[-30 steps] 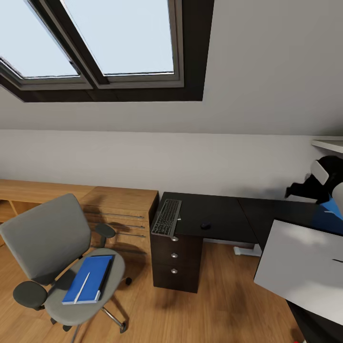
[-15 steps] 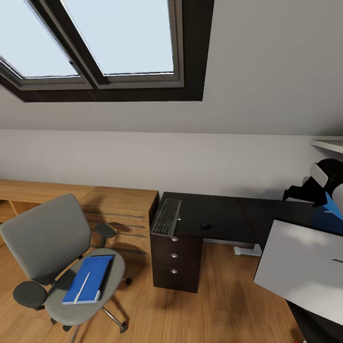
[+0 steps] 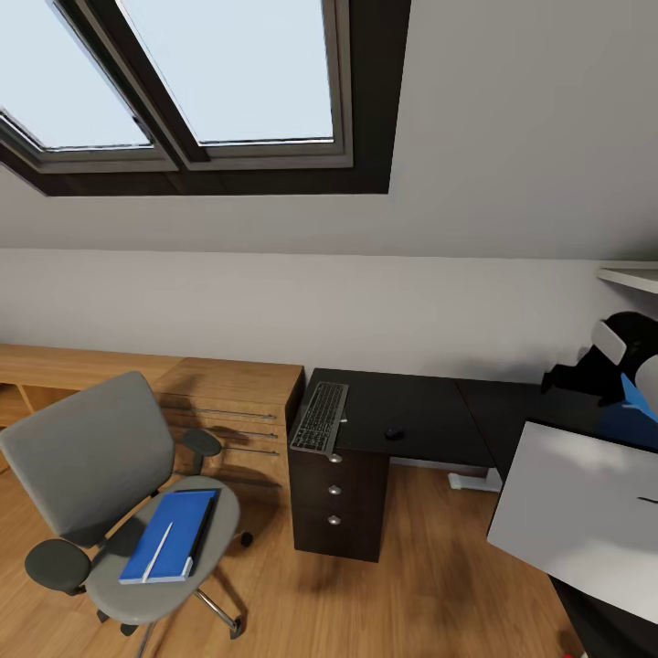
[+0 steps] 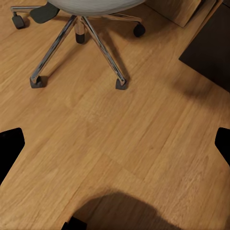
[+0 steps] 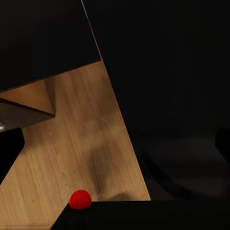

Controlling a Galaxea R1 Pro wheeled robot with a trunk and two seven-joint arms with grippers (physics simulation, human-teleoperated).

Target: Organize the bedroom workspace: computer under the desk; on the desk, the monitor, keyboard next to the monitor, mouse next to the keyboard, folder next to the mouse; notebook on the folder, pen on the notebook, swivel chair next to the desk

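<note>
Two skylights (image 3: 183, 82) with dark frames are set in the sloped wall above the work area. The swivel chair (image 3: 91, 475) stands on the wood floor (image 3: 411, 594) to the left of the desk (image 3: 411, 411), apart from it, with a light wood cabinet (image 3: 228, 402) behind it. The blue folder (image 3: 169, 535) lies flat on the chair seat; the pen (image 3: 160, 548) lies lengthwise on the folder, and a thin dark edge (possibly the notebook) shows along the folder's right side. The keyboard (image 3: 320, 416) lies at the left end of the desk top, above the drawers (image 3: 336, 493) with round knobs. The mouse (image 3: 394, 433) sits on the desk top to the right of the keyboard, apart from it. The monitor (image 3: 576, 503) appears at the lower right with its white back toward the head camera, tilted. The right arm (image 3: 612, 356) is raised at the right edge, above the monitor. In the left wrist view, the left gripper's fingers (image 4: 10, 148) are spread wide with nothing between them, over bare floor near the chair's wheeled base (image 4: 79, 38). In the right wrist view, the right gripper's fingers (image 5: 9, 148) are likewise spread; whether they touch the monitor's dark front cannot be determined. A red dot (image 5: 80, 199) shows there at the monitor's lower edge.
</note>
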